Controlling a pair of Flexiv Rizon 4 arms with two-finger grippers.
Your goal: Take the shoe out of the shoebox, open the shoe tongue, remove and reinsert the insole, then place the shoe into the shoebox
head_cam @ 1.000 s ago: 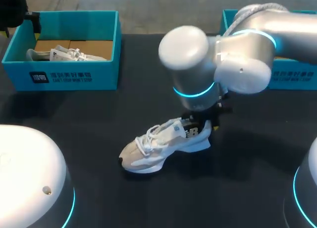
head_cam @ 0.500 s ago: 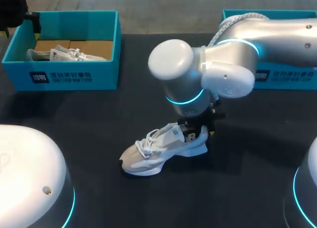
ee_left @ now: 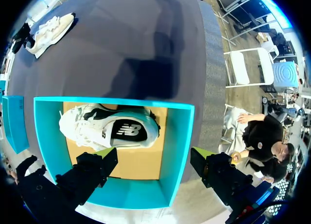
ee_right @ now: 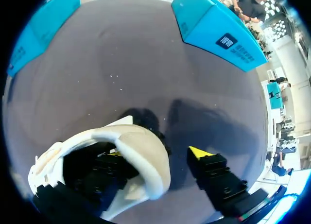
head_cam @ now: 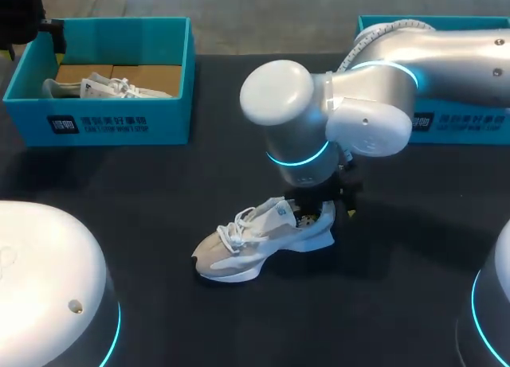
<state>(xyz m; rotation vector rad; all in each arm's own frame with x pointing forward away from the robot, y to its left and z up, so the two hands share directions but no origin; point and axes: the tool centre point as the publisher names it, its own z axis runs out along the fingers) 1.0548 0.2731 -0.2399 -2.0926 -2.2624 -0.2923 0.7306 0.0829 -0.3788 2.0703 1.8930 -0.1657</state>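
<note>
With the shoe [head_cam: 247, 244] stood on the tabletop [head_cam: 414, 255], its heel is straddled by the open right hand [ee_right: 156, 153], 1 finger inside, and the unseen insole should be left inside as the hand is lifted slowly.

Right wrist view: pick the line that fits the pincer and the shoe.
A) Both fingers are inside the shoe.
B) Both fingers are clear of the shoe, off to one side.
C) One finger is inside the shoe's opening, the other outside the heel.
C: the heel wall of the shoe stands between the right pincer fingers, one inside, one outside.
</note>
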